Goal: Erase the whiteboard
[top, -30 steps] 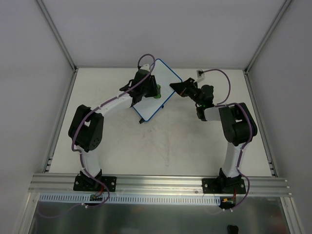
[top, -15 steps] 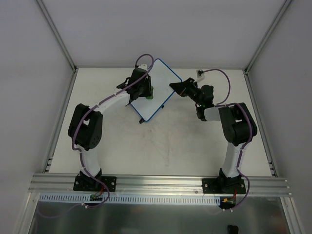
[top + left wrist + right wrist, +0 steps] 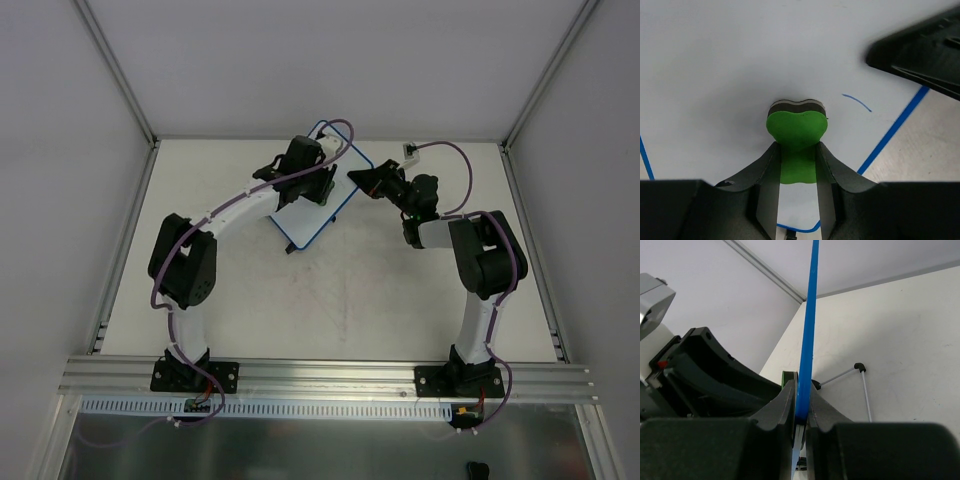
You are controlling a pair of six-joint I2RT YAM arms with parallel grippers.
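Note:
The whiteboard (image 3: pixel 308 218) with a thin blue rim is held tilted at the back middle of the table. My right gripper (image 3: pixel 358 178) is shut on its right edge; the right wrist view shows the blue rim (image 3: pixel 809 315) clamped between the fingers of this gripper (image 3: pixel 801 405). My left gripper (image 3: pixel 318 186) is shut on the small green eraser (image 3: pixel 797 130) and presses it against the white face of the board (image 3: pixel 740 60). A short blue pen stroke (image 3: pixel 856 101) lies just right of the eraser. The eraser's edge also shows in the right wrist view (image 3: pixel 786 380).
The board's thin wire stand with a black foot (image 3: pixel 857 367) hangs behind it over the cream table (image 3: pixel 340 300). A small white camera mount sits on my right arm's wrist. Grey walls and metal posts enclose the table. The right gripper's finger (image 3: pixel 920 55) shows in the left wrist view.
My left gripper has swept the eraser a short way back and forth on the board. The right gripper and the board have held still.

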